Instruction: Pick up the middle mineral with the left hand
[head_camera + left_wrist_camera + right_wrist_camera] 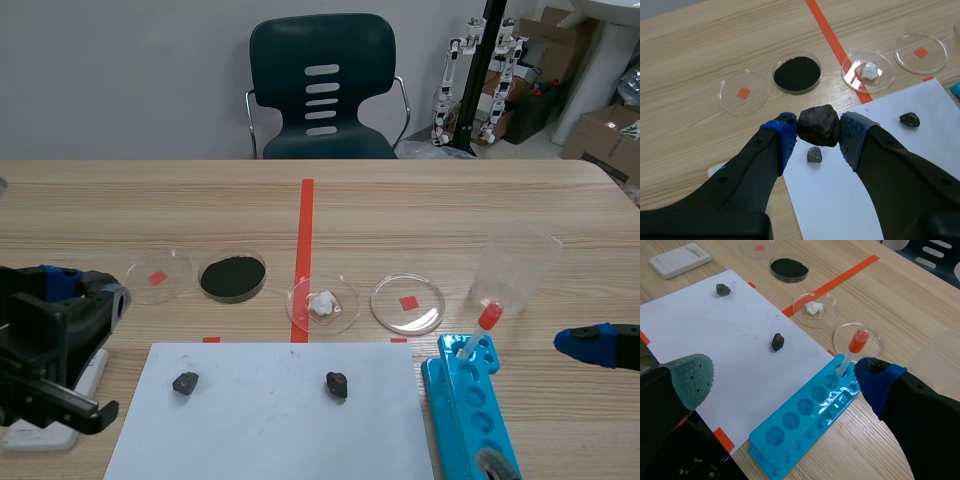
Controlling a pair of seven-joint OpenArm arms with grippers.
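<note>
My left gripper (820, 134) is clamped on the rough, angular dark-brown mineral chunk (818, 124), which is pinched between my dotted pads above the edge of the white paper sheet (850, 200). Two smaller stones lie well apart on the sheet, a grey pebble (814, 154) and a dark pebble (909, 119). Of four clear round dishes, the black-powder dish (797, 74) and the white-lump dish (867, 72) are filled, and my right gripper (784, 377) is spread wide, holding nothing.

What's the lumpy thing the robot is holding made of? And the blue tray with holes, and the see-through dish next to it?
The lump looks like stone: dark brown, rough, dull. The blue tray seems plastic: smooth, shiny, one even colour, with moulded holes. The dish is clear, the red tape shows through it: glass or clear plastic, I cannot tell which.
</note>
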